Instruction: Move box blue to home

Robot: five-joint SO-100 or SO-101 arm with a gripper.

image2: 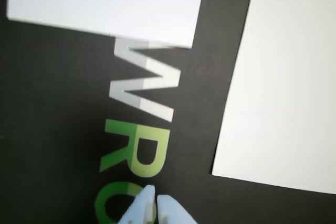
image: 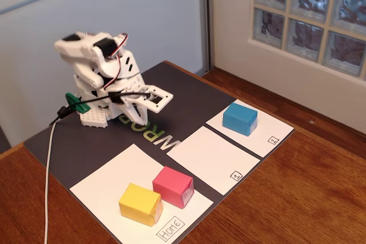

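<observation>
Gripper (image2: 156,199) tips meet at the bottom edge of the wrist view, closed and empty, above the dark mat (image2: 52,129). The arm (image: 103,78) sits folded upper left of the fixed view. The box blue (image: 240,118) rests on the sheet marked "2" (image: 269,132), right of center, well apart from home (image: 108,184) at the bottom.

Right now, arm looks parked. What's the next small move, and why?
Probably swing the pincer toward the blue box and open it. The box sits on sheet 2, apart from the arm; the pincer looks shut and empty over the dark mat, and Home lacks the box.
</observation>
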